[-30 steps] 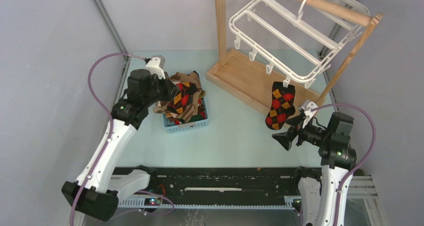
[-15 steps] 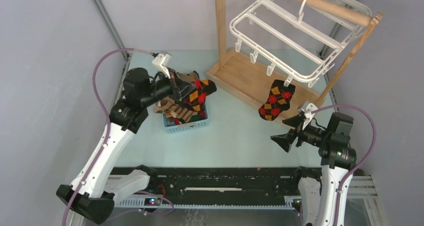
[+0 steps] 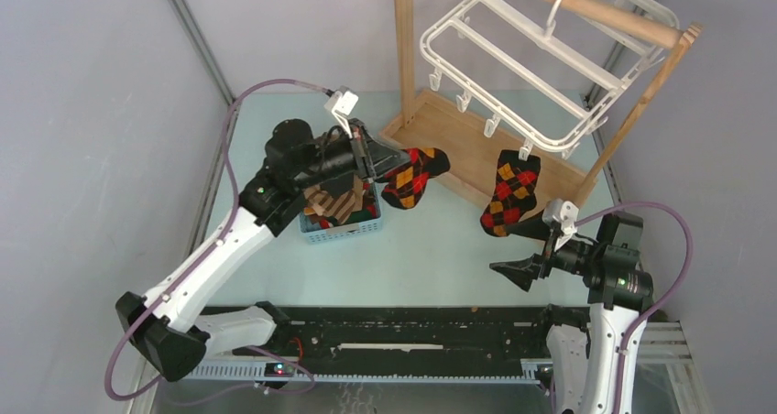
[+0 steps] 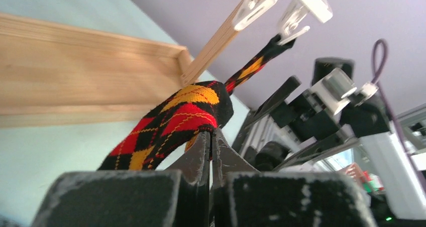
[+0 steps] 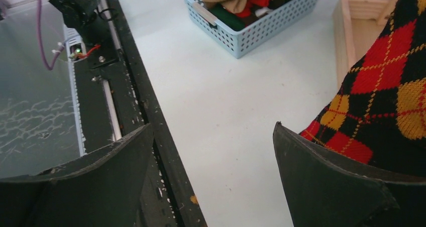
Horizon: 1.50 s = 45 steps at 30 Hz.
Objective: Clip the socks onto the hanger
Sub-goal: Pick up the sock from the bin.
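**A:** Argyle socks outside the blue basket (image 3: 339, 233), how many?

**B:** Two. The hanging sock (image 3: 511, 194) is pinned by one clip on the near edge of the single white hanger (image 3: 554, 145), in front of the wooden stand (image 3: 458, 153). The held sock (image 3: 417, 176) is pinched tight in the left gripper (image 3: 383, 165) and sticks out past its fingertips toward the stand.

**A:** And the right gripper (image 3: 519, 249)?

**B:** Its jaws are spread wide with nothing between them, just below the hanging sock. Its wrist view shows the fabric beside one finger.

**A:** Containers?

**B:** One basket, on the table under the left arm. It holds a heap of socks (image 3: 332, 203), brown striped and argyle.
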Motion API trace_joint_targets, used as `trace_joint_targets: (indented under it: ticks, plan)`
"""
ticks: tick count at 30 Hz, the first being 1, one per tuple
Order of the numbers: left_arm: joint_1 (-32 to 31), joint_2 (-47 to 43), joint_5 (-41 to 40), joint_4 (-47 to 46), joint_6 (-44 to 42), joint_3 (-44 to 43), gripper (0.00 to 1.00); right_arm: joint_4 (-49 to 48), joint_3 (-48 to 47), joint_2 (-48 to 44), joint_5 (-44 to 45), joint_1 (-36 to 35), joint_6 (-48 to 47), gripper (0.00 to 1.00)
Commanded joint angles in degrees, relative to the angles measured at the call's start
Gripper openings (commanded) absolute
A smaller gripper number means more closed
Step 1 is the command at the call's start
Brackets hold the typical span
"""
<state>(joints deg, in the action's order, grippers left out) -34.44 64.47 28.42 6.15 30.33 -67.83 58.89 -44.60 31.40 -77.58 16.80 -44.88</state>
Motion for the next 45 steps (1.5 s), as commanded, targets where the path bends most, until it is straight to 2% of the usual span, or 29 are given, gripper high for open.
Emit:
trace_joint_targets:
  ticks: [1,6,12,15,17,21,28,33,36,38,42,45]
  plan:
    - [-4.13,2.00,-5.14,-14.44,11.92,1.69,0.00,-2.39,-1.19,-0.21,-3.49,-3.14,0.69,0.96]
    - [-8.87,4.52,-11.13,-29.12,23.09,5.25,0.00,-10.64,-0.72,-1.79,4.87,-12.39,9.85,0.91]
    - [-12.24,4.93,-15.10,-30.32,24.06,4.88,0.00,-29.76,2.49,-5.64,22.88,-27.36,26.69,0.89]
    - [-12.92,4.67,-15.08,-30.32,24.62,5.41,0.00,-36.65,3.64,-5.56,29.88,-34.11,31.59,0.86]
    - [-13.38,4.32,-15.30,-30.29,24.98,5.93,0.00,-40.56,3.74,-4.34,32.46,-35.44,34.64,0.82]
    - [-13.97,3.55,-15.71,-30.32,25.13,6.88,0.00,-48.22,3.62,-2.22,39.74,-40.01,35.88,0.82]
    - [-14.44,2.35,-15.63,-30.78,25.22,8.42,0.00,-53.61,2.44,1.49,49.03,-46.29,37.34,0.81]
    - [-14.87,2.63,-14.27,-30.99,25.40,8.53,0.00,-57.61,2.42,3.65,52.81,-48.47,39.29,0.81]
    - [-15.13,2.81,-13.40,-31.07,25.31,8.40,0.00,-61.14,2.44,5.18,53.48,-49.20,41.02,0.77]
    - [-15.14,2.83,-13.24,-31.10,25.16,8.37,0.00,-62.36,2.23,6.04,53.67,-49.39,41.91,0.72]
    - [-15.22,3.07,-12.89,-31.17,25.34,8.55,0.00,-63.57,1.44,7.31,52.67,-49.58,42.65,0.53]
    - [-15.22,3.36,-12.61,-31.27,25.63,8.59,0.00,-63.77,0.89,7.47,52.08,-49.58,42.95,0.27]
